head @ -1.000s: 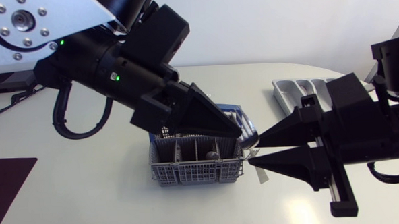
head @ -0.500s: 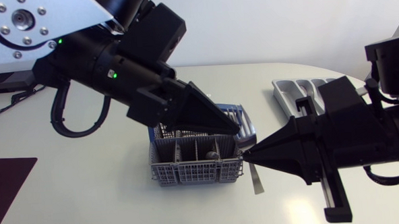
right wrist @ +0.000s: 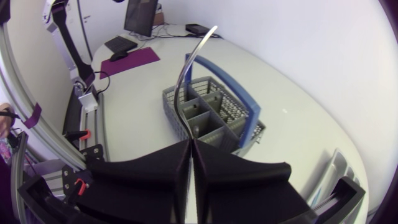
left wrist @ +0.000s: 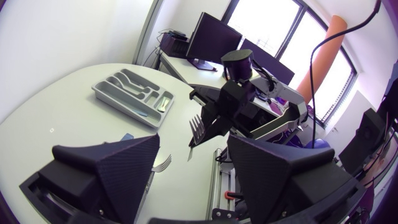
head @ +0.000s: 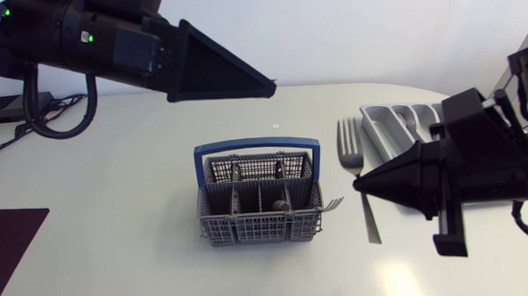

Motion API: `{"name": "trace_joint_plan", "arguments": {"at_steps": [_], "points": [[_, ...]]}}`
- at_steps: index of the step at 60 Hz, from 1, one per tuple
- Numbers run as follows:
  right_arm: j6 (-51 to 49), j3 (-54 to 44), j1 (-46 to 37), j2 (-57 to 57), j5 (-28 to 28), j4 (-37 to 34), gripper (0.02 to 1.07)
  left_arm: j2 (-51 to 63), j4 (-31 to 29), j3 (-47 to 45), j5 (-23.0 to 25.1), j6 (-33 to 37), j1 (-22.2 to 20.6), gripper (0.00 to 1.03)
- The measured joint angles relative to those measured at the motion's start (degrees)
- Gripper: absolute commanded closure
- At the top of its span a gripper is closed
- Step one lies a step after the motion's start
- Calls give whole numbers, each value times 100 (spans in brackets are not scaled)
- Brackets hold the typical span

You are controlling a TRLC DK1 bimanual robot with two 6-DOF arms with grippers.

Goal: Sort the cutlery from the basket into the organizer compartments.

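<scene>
My right gripper (head: 358, 185) is shut on a metal fork (head: 348, 140), held in the air to the right of the basket, tines toward the far side. In the right wrist view the fork's tined end arches out ahead of the shut fingertips (right wrist: 191, 149). The grey basket (head: 259, 202) with a blue handle stands mid-table; a second fork (head: 334, 203) pokes out of its right side. The grey organizer (head: 392, 124) lies at the far right. My left gripper (head: 266, 84) hangs open and empty, high above and behind the basket. Its two fingers (left wrist: 106, 168) stand well apart in the left wrist view.
A dark mat (head: 9, 244) lies at the table's left edge. A black device with cables (head: 3, 108) sits at the far left. The organizer (left wrist: 134, 93) holds a few pieces of cutlery in its compartments.
The left gripper let go of the fork, opened and pulled back up and to the left. The right gripper shut on the fork and carried it right, away from the basket.
</scene>
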Motion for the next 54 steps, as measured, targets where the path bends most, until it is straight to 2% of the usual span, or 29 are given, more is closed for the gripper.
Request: {"name": "trace_joint_plan", "arguments": {"at_steps": [7, 12, 30, 46, 54], "points": [[-22, 254, -503, -20, 308, -46, 101, -39, 118, -96, -363, -11, -63, 20], [-72, 385, -1082, 122, 391, -48, 101, -46, 271, -275, -844, -9, -227, 20], [-219, 697, -2929, 1864, 1102, 811, 101, -46, 457, -717, -2188, 254, -1036, 20], [-120, 1482, -3403, 3580, 1906, 1652, 101, 289, 688, -1058, -3359, 732, -1963, 20], [13, 1963, -3429, 4312, 2393, 1895, 101, 424, 774, -1152, -3510, 776, -2144, 20]]}}
